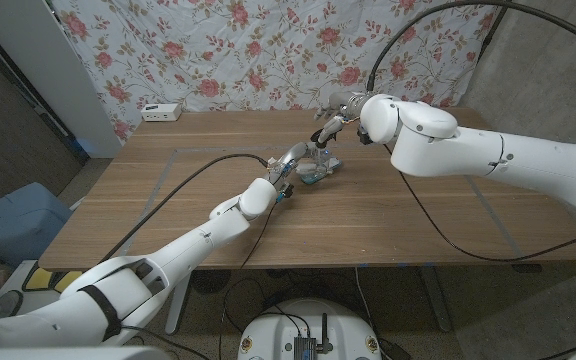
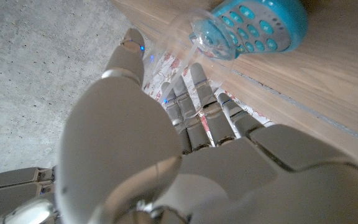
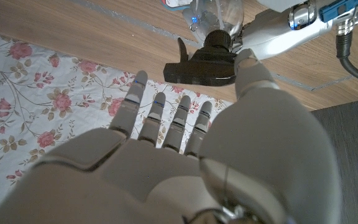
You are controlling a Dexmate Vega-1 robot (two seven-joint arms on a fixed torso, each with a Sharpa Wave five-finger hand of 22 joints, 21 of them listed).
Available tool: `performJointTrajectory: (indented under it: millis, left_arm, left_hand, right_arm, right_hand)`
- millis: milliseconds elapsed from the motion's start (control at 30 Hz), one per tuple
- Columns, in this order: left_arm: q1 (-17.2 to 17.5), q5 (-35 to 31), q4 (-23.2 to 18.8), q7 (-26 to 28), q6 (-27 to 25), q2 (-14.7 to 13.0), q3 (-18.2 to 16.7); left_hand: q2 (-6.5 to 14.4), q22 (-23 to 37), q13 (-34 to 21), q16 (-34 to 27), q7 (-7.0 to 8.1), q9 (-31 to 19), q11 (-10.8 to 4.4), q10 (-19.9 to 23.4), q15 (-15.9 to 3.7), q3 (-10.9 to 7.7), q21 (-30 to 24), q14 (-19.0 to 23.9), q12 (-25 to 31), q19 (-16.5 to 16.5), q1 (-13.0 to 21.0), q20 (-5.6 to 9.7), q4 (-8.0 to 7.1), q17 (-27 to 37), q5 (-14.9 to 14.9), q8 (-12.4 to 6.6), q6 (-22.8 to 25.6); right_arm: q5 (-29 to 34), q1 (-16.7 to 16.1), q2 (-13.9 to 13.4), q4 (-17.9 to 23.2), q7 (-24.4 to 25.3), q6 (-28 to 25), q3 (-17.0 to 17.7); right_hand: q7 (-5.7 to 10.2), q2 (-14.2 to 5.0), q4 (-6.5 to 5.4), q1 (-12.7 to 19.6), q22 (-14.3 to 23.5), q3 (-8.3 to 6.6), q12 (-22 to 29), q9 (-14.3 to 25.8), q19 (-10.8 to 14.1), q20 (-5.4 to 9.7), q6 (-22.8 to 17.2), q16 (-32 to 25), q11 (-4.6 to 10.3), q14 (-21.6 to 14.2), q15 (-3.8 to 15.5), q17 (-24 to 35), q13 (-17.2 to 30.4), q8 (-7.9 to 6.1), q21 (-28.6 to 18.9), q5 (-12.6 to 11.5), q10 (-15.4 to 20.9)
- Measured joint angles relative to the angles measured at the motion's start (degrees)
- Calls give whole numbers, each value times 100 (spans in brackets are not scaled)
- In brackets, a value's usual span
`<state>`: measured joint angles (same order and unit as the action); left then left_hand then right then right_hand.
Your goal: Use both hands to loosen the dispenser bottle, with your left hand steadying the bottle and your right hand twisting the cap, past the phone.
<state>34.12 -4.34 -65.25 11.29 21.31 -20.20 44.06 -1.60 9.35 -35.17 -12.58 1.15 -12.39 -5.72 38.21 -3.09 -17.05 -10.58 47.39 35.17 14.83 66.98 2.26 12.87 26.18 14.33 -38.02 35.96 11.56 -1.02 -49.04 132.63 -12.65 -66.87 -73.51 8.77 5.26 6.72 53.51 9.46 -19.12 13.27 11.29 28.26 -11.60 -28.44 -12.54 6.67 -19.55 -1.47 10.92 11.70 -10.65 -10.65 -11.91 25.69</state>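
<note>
phone [image 2: 253, 28] keypad shows in left wrist view.

The wooden surface [image 1: 168, 190] bears faint tape lines [image 1: 158, 168] marking a rectangle. At its far left corner lies a white power strip [image 1: 161, 112]. A floral curtain [image 1: 268, 50] with pink roses hangs behind, and a grey wall panel [image 1: 538, 60] stands to its right. A blue object [image 1: 13, 222], perhaps a bin or chair, sits on the floor off the left edge. Black cables cross the wood.
</note>
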Motion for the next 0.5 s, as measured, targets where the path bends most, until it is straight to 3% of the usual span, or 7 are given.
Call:
performJointTrajectory:
  millis: [233,333,433,500]
  left_arm:
    - [1,-6,-24,-12,-15,-8,-3]
    - [1,-7,-31,-19,-19,-8,-4]
    - [1,-9,-38,-24,-25,-9,-4]
    - [1,-10,-46,-30,-32,-11,-4]
  left_hand:
    - [0,0,-1,-28,0,0,0,0,-1,0,0,-1,-1,0,0,0,0,-2,22,3,0]
    - [0,0,-1,-28,0,0,0,0,-1,0,0,-1,-3,0,0,0,0,1,30,-25,0]
    - [0,0,-10,-28,0,0,0,0,0,0,0,0,-18,0,0,0,0,20,30,-35,0]
    - [0,0,-11,-28,0,0,0,0,5,0,0,5,-15,0,0,0,0,14,30,-35,0]
  right_arm:
    - [417,-23,-43,-18,-235,170,-58]
    - [644,-63,-59,-48,-380,282,-65]
    - [815,-105,-69,-88,-498,370,-66]
    - [992,-138,-71,-120,-625,469,-63]
  right_hand:
    - [3,15,32,-14,0,-32,32,-10,32,96,-3,0,134,-93,233,0,0,-41,0,0,179]
    - [205,45,56,-44,0,-8,32,-7,60,124,-116,0,143,-142,282,-23,0,-42,0,-46,249]
    - [191,90,56,-90,0,-8,32,6,60,124,-139,0,152,-184,324,-27,0,-86,0,-47,301]
    - [90,120,76,-120,0,-28,32,6,85,149,-198,0,131,-216,356,-27,8,-87,0,-47,361]
